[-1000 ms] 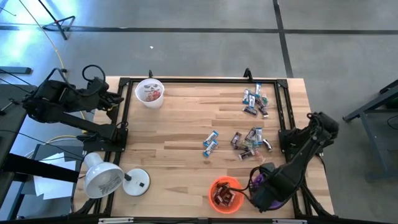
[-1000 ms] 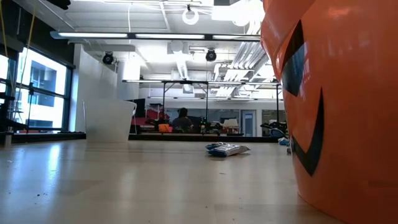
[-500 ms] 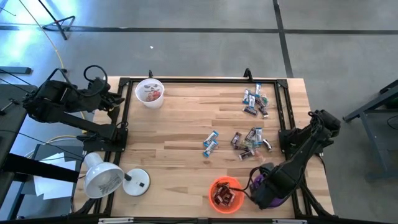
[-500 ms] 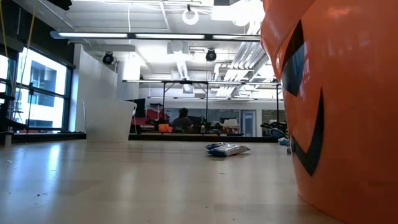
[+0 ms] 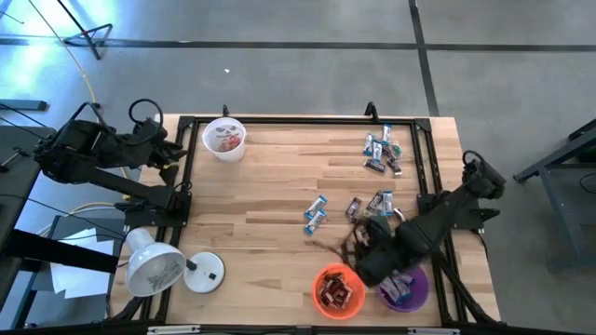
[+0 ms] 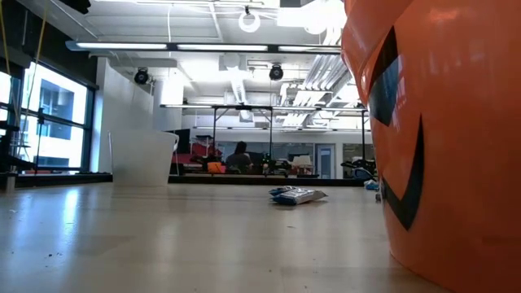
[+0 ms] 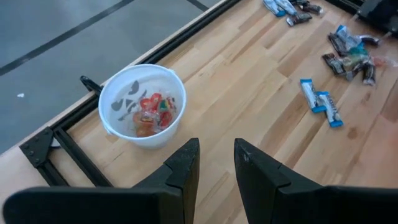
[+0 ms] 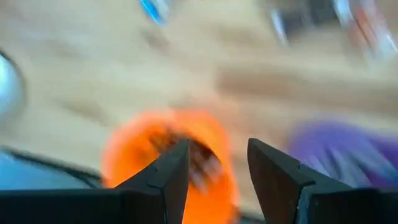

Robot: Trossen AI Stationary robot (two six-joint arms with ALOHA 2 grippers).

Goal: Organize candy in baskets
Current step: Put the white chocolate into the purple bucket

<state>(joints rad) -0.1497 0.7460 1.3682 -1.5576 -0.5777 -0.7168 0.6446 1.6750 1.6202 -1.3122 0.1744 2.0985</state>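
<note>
Blue-and-white candy pair (image 5: 316, 213) lengthwise slanted; right gripper (image 5: 370, 249) fingers apart, empty.

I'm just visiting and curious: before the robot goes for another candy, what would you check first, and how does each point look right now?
1. Right gripper empty and open: ok, nothing between its fingers.
2. Loose candy left on the table: ok, several piles.
3. Purple basket upright with candy inside: ok.
4. Orange basket upright beside it: ok.
5. Left gripper out of the way by the white basket: ok.
6. Which candy is targeted next: cannot tell.
</note>
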